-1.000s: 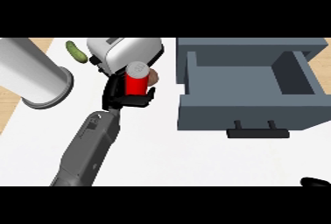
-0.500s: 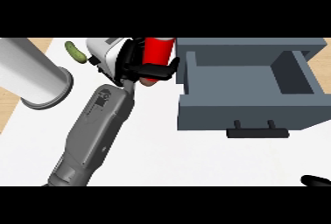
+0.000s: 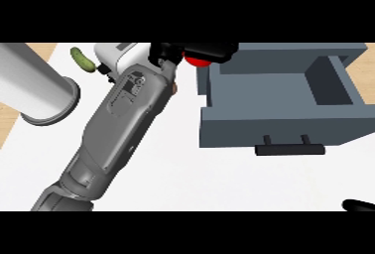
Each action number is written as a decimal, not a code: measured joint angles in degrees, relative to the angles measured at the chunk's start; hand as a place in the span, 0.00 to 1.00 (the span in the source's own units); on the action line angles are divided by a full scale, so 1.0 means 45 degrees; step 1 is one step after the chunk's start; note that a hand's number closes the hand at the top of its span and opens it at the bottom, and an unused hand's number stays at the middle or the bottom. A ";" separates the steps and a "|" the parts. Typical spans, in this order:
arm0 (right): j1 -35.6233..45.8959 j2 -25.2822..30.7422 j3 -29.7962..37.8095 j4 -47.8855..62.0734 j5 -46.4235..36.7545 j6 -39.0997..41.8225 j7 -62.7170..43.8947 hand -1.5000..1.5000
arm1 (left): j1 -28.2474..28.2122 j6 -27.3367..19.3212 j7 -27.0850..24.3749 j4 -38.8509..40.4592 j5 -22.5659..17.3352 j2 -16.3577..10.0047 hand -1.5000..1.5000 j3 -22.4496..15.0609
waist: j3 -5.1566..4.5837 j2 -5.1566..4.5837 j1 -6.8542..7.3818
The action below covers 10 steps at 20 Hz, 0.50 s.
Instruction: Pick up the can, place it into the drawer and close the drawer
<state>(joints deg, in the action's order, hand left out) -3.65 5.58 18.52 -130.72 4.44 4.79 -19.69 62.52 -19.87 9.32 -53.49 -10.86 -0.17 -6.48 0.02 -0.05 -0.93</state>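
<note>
View from the head, looking down. The white counter top [image 3: 219,183] fills most of the field, with a strip of pale wooden surface [image 3: 9,119] at its left edge. At right stands the open grey box-shaped drawer [image 3: 278,124], its cavity facing up and its front panel toward the viewer. The grey left forearm [image 3: 117,124] runs on a diagonal from the lower left to the upper middle. At far left lies a large pale grey cylinder [image 3: 36,79] with a flared rim, just beside the forearm. A white rounded object [image 3: 117,52] sits behind the forearm at the top and is partly hidden by it.

The black left hand [image 3: 212,49] is at the drawer's far left corner, fingers curled round the red can [image 3: 195,61]. Only a small red patch of the can shows below the hand, overlapping the drawer's left wall; contact with that wall cannot be judged. A black bar handle [image 3: 289,149] projects from the drawer front. A small green elongated item [image 3: 83,58] lies left of the white object. The right hand [image 3: 359,204] shows only as a black sliver at the lower right edge; its state cannot be told.
</note>
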 measured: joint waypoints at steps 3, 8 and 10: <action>0.0017 0.0013 0.0018 0.0138 -0.0009 0.0035 0.0089 0.00 | 0.1123 -0.0210 0.0239 0.0845 -0.0130 0.0018 1.00 0.0070 | 0.0002 -0.0020 -0.0057; 0.0418 0.0198 0.0130 0.0362 0.0109 -0.0017 -0.0020 0.00 | 0.2979 -0.0588 0.0503 0.2525 -0.0606 0.0032 1.00 -0.0013 | 0.0008 -0.0057 -0.0186; 0.0401 0.0129 0.0002 0.0327 -0.0010 -0.0041 0.0005 0.00 | 0.3608 -0.0734 0.0484 0.3180 -0.0813 0.0034 1.00 -0.0109 | 0.0008 -0.0071 -0.0247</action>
<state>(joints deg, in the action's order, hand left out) -1.84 6.16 18.53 -129.24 4.39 4.61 -19.67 78.75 -23.17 11.49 -39.18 -14.52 -0.02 -6.98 0.05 -0.37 -2.04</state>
